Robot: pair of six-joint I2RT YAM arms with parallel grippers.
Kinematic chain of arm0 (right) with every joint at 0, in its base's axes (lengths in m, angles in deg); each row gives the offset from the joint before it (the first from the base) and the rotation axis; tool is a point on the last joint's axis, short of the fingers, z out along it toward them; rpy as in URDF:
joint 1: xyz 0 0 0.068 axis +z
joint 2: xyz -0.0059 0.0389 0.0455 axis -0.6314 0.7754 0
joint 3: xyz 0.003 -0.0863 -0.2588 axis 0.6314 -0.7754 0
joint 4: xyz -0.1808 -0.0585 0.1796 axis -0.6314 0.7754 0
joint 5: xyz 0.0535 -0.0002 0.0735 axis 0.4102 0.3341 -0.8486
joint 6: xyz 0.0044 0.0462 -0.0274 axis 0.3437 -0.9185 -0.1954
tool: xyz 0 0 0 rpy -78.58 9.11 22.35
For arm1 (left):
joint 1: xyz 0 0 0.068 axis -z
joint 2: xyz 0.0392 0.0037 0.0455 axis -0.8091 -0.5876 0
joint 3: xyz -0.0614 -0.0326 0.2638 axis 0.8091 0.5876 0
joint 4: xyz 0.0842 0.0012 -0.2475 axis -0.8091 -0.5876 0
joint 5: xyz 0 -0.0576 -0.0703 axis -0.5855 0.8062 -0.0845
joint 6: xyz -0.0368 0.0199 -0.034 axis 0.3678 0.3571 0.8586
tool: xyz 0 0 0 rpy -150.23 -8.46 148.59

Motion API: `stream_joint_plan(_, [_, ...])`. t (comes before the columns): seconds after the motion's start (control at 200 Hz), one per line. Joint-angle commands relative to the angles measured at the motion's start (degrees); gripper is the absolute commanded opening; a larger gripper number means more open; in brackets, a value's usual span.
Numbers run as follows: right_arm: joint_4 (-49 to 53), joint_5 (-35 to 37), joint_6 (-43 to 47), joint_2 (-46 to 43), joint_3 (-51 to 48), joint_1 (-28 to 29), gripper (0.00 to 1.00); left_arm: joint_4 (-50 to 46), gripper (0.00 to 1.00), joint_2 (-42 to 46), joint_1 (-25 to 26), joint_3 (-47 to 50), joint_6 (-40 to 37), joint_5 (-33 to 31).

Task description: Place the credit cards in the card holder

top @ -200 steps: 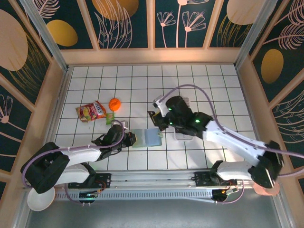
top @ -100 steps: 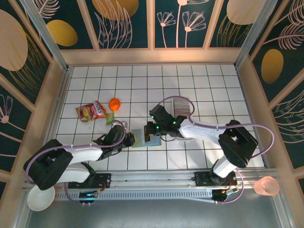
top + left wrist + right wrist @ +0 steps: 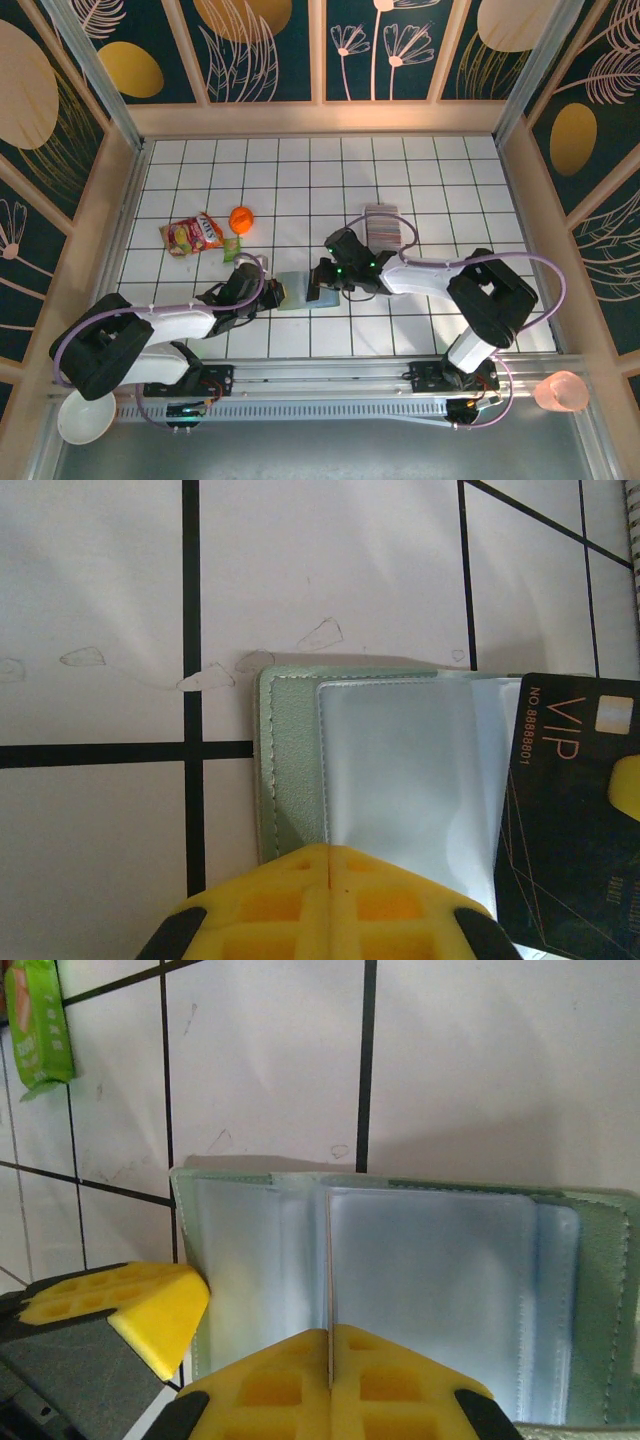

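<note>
Dark floral panels wall in a white tiled desk [image 3: 200, 180]. Far left lie a snack bag [image 3: 192, 235] and an orange ball [image 3: 241, 218], well clear of the work. My left claw [image 3: 272, 292] is clenched on the left edge of the card holder [image 3: 300, 293], which lies open near the desk's middle. Touching its right side, my right claw [image 3: 325, 277] is clamped on a black VIP card [image 3: 560, 820], the nearer arm for the insertion. From the left wrist, the card overlaps the right edge of the clear sleeve [image 3: 410, 770]; I judge it must slide leftward into that pocket. The other credit cards [image 3: 385, 222] stand in their tray, just right of the desk's centre.
</note>
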Motion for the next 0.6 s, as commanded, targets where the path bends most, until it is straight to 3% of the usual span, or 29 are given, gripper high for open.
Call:
stream_joint_plan(0.0, [-5.47,-2.18,-2.99,0.73,-1.48,-0.47,0.00,-2.27,0.00,-0.52,-0.29,0.78,-0.27,-0.39])
stream_joint_plan(0.596, [-8.80,-3.37,-4.82,-0.76,-4.32,-1.59,0.00,-0.78,0.00,-1.54,-0.30,1.67,0.44,0.38])
